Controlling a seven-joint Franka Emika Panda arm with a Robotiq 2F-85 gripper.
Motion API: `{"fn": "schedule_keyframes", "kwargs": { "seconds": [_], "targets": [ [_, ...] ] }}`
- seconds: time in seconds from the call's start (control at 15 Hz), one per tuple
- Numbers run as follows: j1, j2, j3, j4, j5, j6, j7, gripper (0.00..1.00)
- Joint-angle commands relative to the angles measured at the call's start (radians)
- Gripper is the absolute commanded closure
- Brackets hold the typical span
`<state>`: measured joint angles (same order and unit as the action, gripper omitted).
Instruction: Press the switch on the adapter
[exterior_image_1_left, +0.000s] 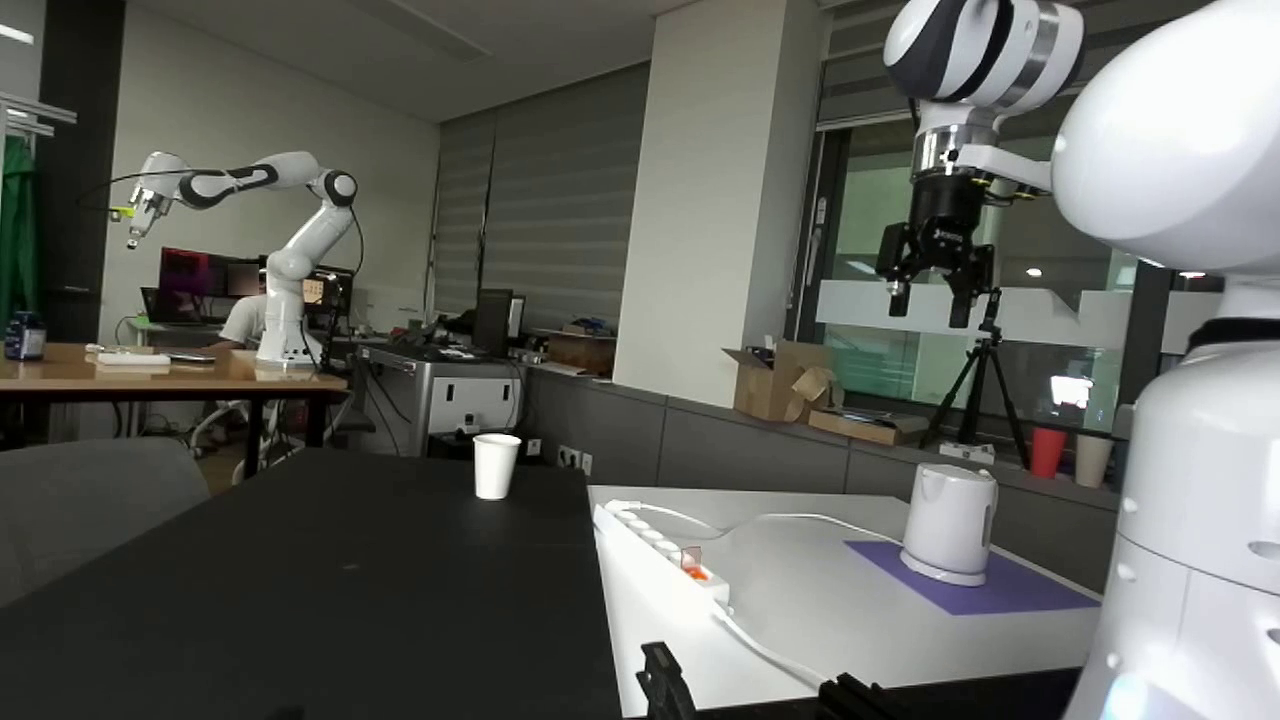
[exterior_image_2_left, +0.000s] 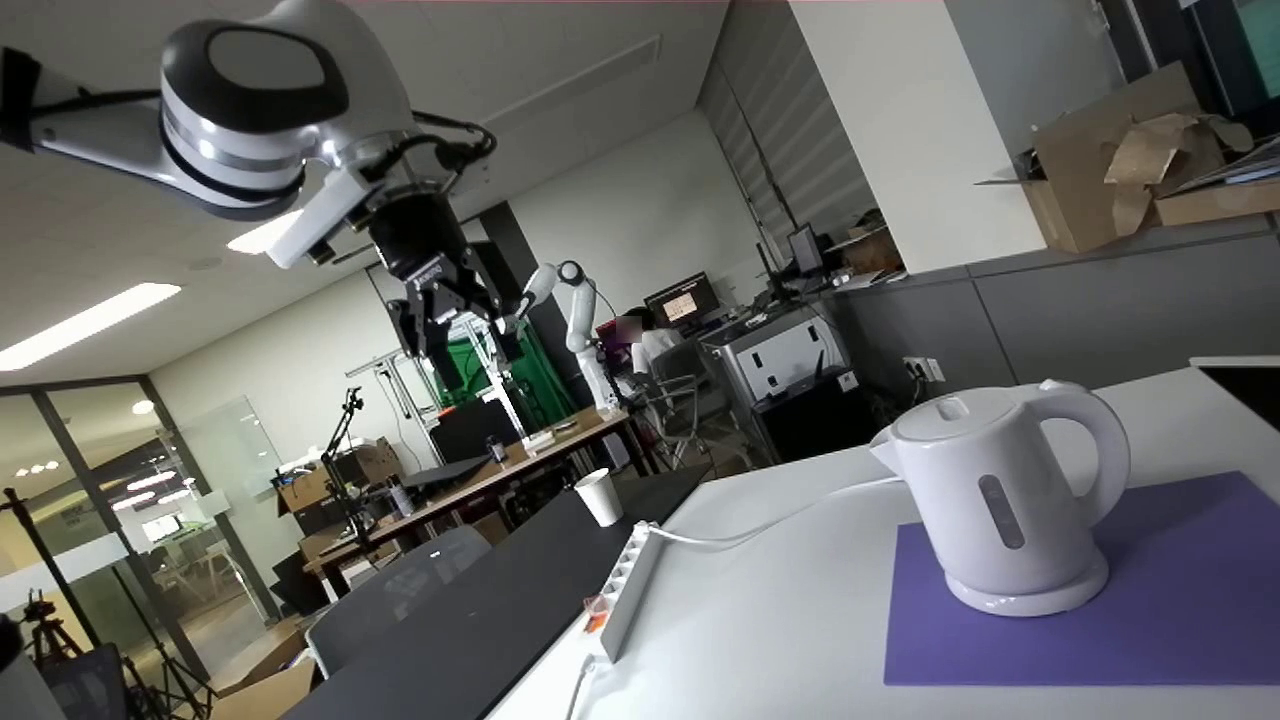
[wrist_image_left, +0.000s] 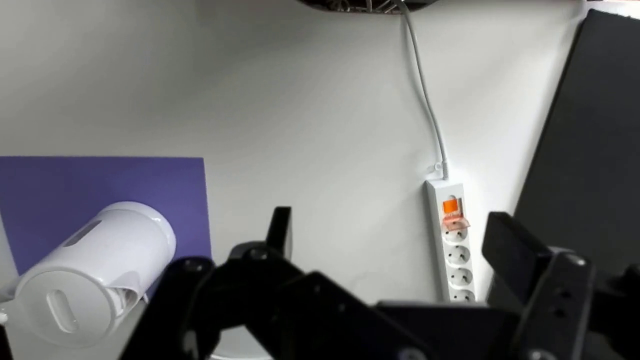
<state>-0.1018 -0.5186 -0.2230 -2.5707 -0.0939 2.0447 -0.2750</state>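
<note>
The adapter is a white power strip (wrist_image_left: 458, 246) with a row of round sockets, lying on the white table (wrist_image_left: 325, 150). It shows in both exterior views (exterior_image_1_left: 655, 545) (exterior_image_2_left: 630, 590). Its orange switch (wrist_image_left: 450, 206) is at the cable end, with a clear reddish flip cover (wrist_image_left: 455, 223) raised beside it over the first socket. The switch also shows in both exterior views (exterior_image_1_left: 695, 573) (exterior_image_2_left: 596, 622). My gripper (wrist_image_left: 390, 230) is open and empty, high above the table in both exterior views (exterior_image_1_left: 930, 302) (exterior_image_2_left: 477, 362). In the wrist view its body hides the strip's far end.
A white kettle (exterior_image_2_left: 1000, 500) stands on a purple mat (exterior_image_2_left: 1180, 600). Its white cable (exterior_image_1_left: 800, 516) runs to the strip. Another cable (wrist_image_left: 425, 95) leaves the switch end. A black table (exterior_image_1_left: 330, 600) adjoins the white one and holds a white paper cup (exterior_image_1_left: 495, 468).
</note>
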Motion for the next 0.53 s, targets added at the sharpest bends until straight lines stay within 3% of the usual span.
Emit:
{"fn": "schedule_keyframes", "kwargs": {
  "seconds": [0.0,0.33,0.47],
  "targets": [
    [0.02,0.093,0.027,0.016,0.0,0.023,-0.03,0.32],
    [0.054,0.156,0.068,0.003,0.011,0.053,-0.061,0.67],
    [0.06,0.175,0.089,-0.01,0.001,0.121,-0.042,0.81]
  ]
}}
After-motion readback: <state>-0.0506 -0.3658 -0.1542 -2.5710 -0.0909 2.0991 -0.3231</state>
